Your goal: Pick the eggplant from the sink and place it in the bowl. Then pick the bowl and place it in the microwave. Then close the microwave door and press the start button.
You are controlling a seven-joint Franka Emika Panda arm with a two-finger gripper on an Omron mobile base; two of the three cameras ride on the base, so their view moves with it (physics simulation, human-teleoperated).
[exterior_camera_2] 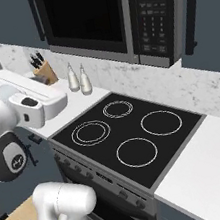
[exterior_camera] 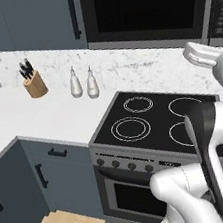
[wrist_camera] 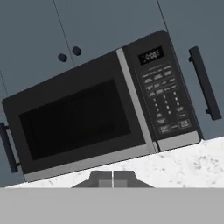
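**Door shut, start button pending**

Gripper (wrist_camera: 113, 178): the two dark tips sit together with barely a seam between them, nothing held. It points at the microwave (exterior_camera_2: 117, 17) from below and in front, well short of its face.

Microwave door (wrist_camera: 78, 120) sits flush in its frame, dark glass, so the closing step looks done. Contents behind the glass cannot be made out; my judgement is that the bowl and eggplant are inside, but this is not confirmed. What looks left: press start on the keypad panel (wrist_camera: 165, 97), at the right end of the microwave. Individual keys are too small to read, so I cannot tell which is start.

Surroundings, relative to the microwave: stove (exterior_camera: 150, 123) with four burner rings directly below; two white shakers (exterior_camera: 83, 83) and a knife block (exterior_camera: 32, 80) on the counter (exterior_camera: 44, 118) below and to its left; cabinet handle (exterior_camera_2: 190, 10) just right of it. Nothing stands between tips and keypad. The arm's forearm (exterior_camera_2: 27, 103) is well left of the panel.
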